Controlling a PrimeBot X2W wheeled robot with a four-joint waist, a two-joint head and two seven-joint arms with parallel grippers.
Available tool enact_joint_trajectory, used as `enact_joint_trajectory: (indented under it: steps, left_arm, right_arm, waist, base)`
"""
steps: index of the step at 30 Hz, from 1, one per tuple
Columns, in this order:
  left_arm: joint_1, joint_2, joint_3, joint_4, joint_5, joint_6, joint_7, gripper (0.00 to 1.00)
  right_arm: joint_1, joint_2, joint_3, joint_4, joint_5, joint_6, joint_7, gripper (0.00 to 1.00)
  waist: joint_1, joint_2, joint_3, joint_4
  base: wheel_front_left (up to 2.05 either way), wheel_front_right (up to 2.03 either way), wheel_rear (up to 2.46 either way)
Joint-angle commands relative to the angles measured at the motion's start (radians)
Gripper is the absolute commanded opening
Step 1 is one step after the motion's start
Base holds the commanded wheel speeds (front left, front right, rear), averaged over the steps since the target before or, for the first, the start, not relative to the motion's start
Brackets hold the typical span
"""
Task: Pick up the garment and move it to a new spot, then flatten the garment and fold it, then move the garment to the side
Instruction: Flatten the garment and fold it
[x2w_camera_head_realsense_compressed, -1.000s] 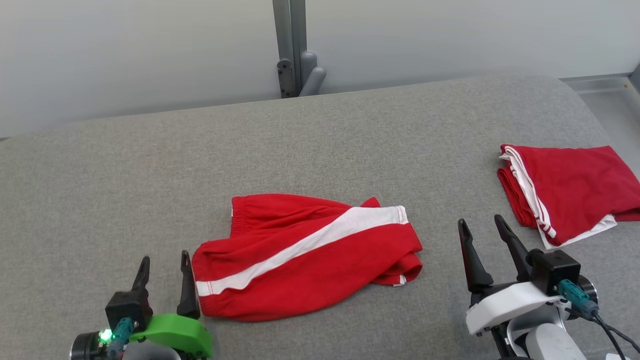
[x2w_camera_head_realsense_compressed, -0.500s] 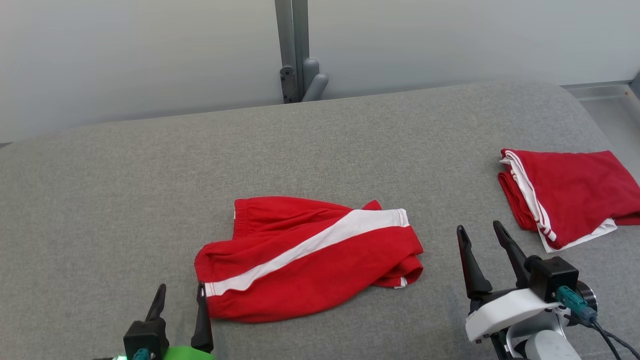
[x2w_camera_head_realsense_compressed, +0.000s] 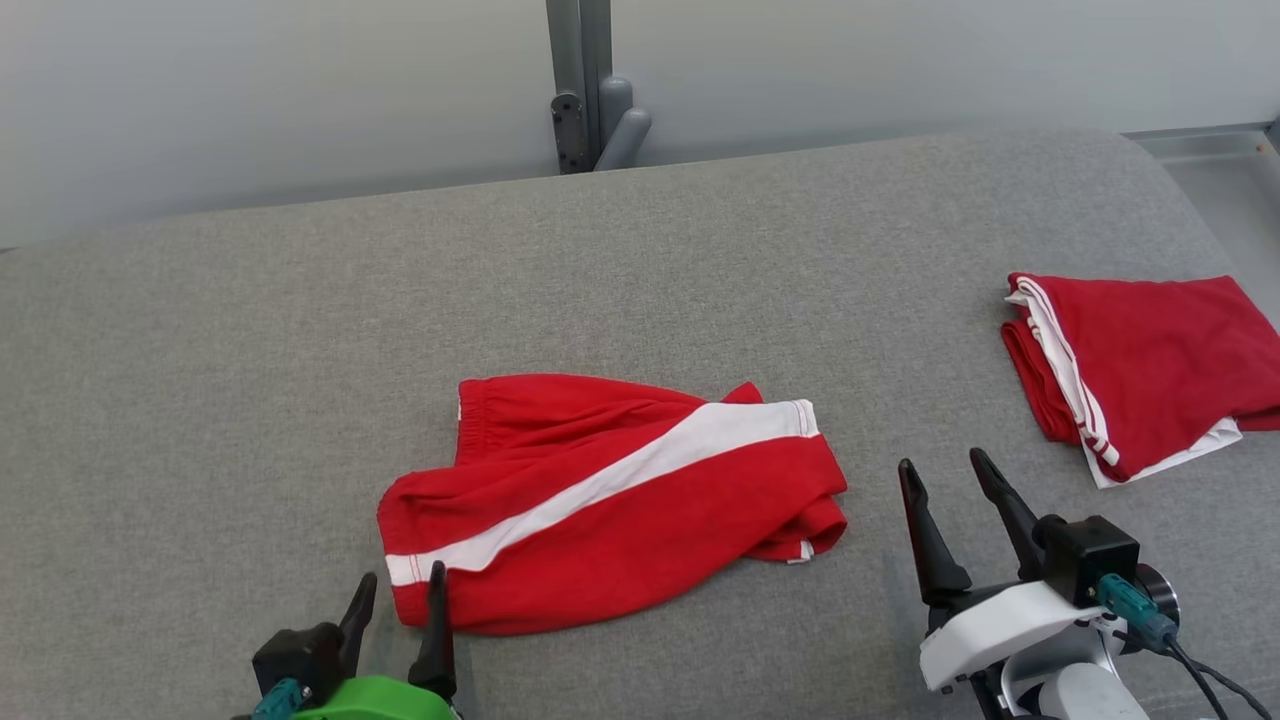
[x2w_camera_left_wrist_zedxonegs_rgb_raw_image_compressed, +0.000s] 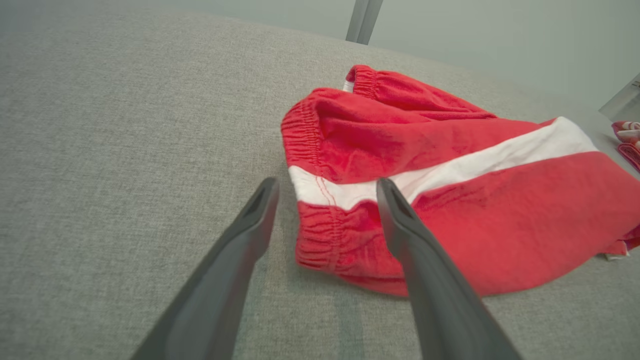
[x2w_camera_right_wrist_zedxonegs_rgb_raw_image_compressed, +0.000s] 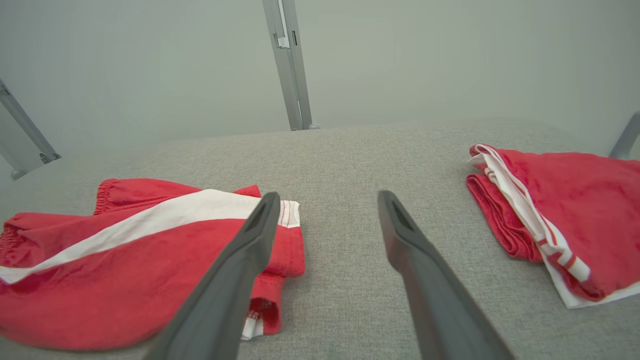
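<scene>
Just ahead of left pincer (x2w_camera_head_realsense_compressed: 402, 575): waistband corner of crumpled red shorts with white stripe (x2w_camera_head_realsense_compressed: 620, 500), on grey fabric bench (x2w_camera_head_realsense_compressed: 250, 350). Right pincer (x2w_camera_head_realsense_compressed: 941, 460) beside leg hem. Both wide open, empty. Pickup step, probably; next needs closing on fabric, then lifting.

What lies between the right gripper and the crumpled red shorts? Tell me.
Nothing: between the right gripper and the red shorts the grey padded surface is bare, as the head view shows.
</scene>
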Motion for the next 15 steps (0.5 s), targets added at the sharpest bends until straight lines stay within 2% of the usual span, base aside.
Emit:
enact_joint_trajectory:
  steps: [1,13,14,15]
  left_arm:
    - [-0.016,0.003,-0.001,0.005,-0.016,-0.004,0.001,1.00]
    - [-0.047,0.002,0.011,0.035,-0.071,-0.026,0.001,1.00]
    - [-0.047,0.002,0.009,0.037,-0.073,-0.030,0.001,0.63]
    - [-0.049,0.002,0.007,0.041,-0.079,-0.031,0.001,0.35]
  right_arm:
    - [-0.004,-0.004,0.000,0.004,-0.004,-0.002,0.000,1.00]
    - [-0.016,-0.004,-0.003,0.006,-0.002,-0.002,0.000,1.00]
    - [-0.015,-0.004,-0.004,0.005,-0.003,-0.002,0.000,1.00]
    - [-0.016,-0.004,-0.004,0.005,-0.004,-0.002,0.000,1.00]
  waist:
    - [0.0000,0.0000,0.008,-0.006]
    - [0.0000,0.0000,0.027,-0.014]
    - [0.0000,0.0000,0.028,-0.013]
    - [0.0000,0.0000,0.030,-0.013]
  base:
    - [0.00,0.00,0.00]
    - [0.00,0.00,0.00]
    - [0.00,0.00,0.00]
    - [0.00,0.00,0.00]
